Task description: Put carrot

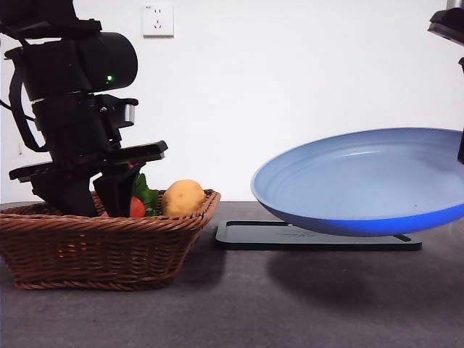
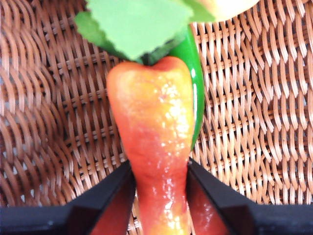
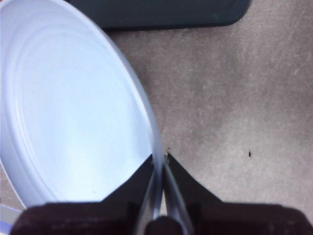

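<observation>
Nearest in the front view, a woven basket point(image 1: 101, 243) sits on the dark table point(image 1: 232, 304) at the left. The left gripper point(image 2: 159, 193) reaches down into it, and its two black jaws pinch the narrow end of the carrot point(image 2: 154, 142), one jaw on each side. The carrot lies on the basket's wicker floor point(image 2: 254, 107), its thick end and green leaves point(image 2: 134, 24) pointing away from the jaws, with a glossy dark green vegetable point(image 2: 194, 73) touching its side. In the front view a red bit of the carrot point(image 1: 137, 207) and its green leaves show over the rim, beside a yellow-brown potato point(image 1: 183, 197).

To the right, a blue plate point(image 1: 362, 181) hangs tilted above the table. The right gripper point(image 3: 160, 161) is clamped on the plate's rim point(image 3: 155, 147), one jaw on either face.

Behind and below the plate lies a flat black tray point(image 1: 304, 236). A white wall point(image 1: 290, 72) with a socket point(image 1: 158, 19) closes the scene.
</observation>
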